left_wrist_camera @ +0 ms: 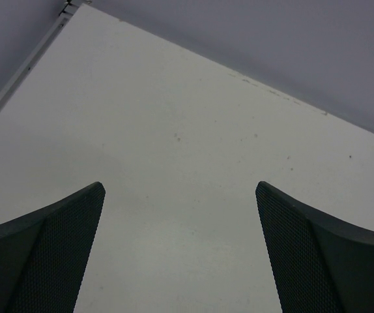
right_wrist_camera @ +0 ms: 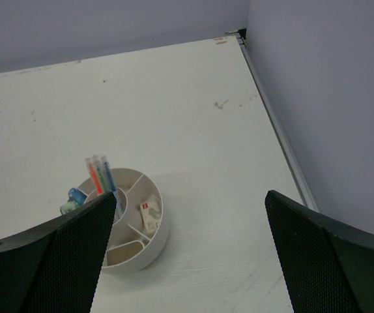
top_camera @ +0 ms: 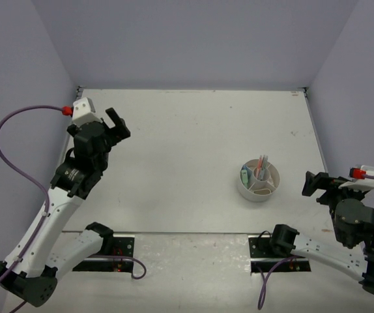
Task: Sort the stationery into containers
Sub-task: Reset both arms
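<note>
The round white organizer (top_camera: 258, 183) stands right of the table's middle; it also shows in the right wrist view (right_wrist_camera: 149, 242). Thin pens (top_camera: 262, 165) stand upright in its centre tube (right_wrist_camera: 100, 174). Blue and green pieces (top_camera: 245, 173) sit in its left compartment (right_wrist_camera: 73, 197). Small white blocks (right_wrist_camera: 150, 214) lie in a right compartment. My left gripper (top_camera: 116, 122) is open and empty, raised at the far left. My right gripper (top_camera: 315, 184) is open and empty, just right of the organizer. No loose stationery shows on the table.
White tabletop (top_camera: 187, 143) with lavender walls on three sides. A raised rim runs along the right edge (right_wrist_camera: 275, 117) and the left edge (left_wrist_camera: 24, 68). The arm base plates (top_camera: 102, 251) sit at the near edge.
</note>
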Robot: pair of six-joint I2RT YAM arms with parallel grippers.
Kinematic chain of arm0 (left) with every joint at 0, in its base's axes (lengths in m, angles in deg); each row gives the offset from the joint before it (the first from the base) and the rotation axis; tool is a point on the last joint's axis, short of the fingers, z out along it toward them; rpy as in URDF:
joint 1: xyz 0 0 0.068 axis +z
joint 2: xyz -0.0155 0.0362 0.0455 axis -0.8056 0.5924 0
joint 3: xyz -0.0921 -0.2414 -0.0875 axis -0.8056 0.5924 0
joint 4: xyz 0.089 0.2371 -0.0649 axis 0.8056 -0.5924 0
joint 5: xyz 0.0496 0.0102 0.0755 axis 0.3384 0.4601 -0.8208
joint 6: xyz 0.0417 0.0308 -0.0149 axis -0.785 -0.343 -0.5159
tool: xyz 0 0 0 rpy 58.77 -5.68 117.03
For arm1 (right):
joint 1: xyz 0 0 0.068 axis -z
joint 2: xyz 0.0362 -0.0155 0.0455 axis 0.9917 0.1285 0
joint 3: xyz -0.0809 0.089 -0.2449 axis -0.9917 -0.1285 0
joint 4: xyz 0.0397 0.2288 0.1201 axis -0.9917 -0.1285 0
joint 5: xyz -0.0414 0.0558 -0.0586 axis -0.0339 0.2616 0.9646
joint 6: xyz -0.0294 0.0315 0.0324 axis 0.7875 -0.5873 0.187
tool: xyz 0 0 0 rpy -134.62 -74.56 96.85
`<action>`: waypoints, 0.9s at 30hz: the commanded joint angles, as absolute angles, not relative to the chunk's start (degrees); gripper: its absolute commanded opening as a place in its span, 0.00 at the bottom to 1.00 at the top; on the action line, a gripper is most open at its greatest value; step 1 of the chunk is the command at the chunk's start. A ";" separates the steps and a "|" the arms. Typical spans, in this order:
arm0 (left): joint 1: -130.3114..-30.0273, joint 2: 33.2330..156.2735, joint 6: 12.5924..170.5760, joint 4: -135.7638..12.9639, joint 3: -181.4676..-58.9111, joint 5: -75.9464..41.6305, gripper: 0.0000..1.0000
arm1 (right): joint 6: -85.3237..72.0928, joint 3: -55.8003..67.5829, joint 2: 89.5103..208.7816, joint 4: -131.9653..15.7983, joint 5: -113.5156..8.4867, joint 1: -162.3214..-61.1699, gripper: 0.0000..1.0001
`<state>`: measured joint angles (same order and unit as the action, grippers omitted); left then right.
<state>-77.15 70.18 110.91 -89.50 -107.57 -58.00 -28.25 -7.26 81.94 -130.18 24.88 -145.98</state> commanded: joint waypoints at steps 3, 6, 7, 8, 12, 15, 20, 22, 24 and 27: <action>-76.52 67.29 109.38 -99.61 -109.38 -61.42 1.00 | -26.77 -10.42 81.24 -124.90 23.66 -146.25 0.99; -76.60 64.58 105.91 -102.86 -110.93 -59.11 1.00 | -26.62 -10.34 81.34 -124.91 24.39 -146.25 0.99; -76.61 63.52 104.34 -103.00 -110.89 -58.52 1.00 | -26.61 -10.03 81.28 -124.96 23.67 -146.25 0.99; -76.61 62.60 103.66 -103.15 -110.76 -58.29 1.00 | -26.56 -9.84 81.25 -124.99 22.94 -146.25 0.99; -76.58 58.35 100.76 -102.72 -105.94 -64.77 1.00 | -27.48 -10.66 80.27 -124.81 20.79 -146.25 0.99; -76.52 55.31 102.15 -99.67 -100.54 -67.16 1.00 | -29.06 -11.30 79.74 -124.72 19.58 -146.25 0.99; -72.39 53.86 103.94 -95.61 -95.52 -60.15 1.00 | -31.41 -10.82 78.01 -124.72 18.18 -146.25 0.99; -70.89 53.12 104.09 -95.67 -95.31 -60.54 1.00 | -31.27 -10.58 77.73 -124.73 18.33 -146.25 0.99; -70.72 50.37 104.23 -95.46 -94.88 -61.93 1.00 | -31.57 -10.58 77.73 -124.74 18.41 -146.25 0.99; -70.63 47.86 103.85 -94.98 -93.94 -62.92 1.00 | -32.08 -10.83 78.22 -124.96 18.96 -146.25 0.99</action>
<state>-71.35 51.85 104.04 -98.56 -94.21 -61.47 -30.28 -11.18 78.37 -125.91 18.57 -145.97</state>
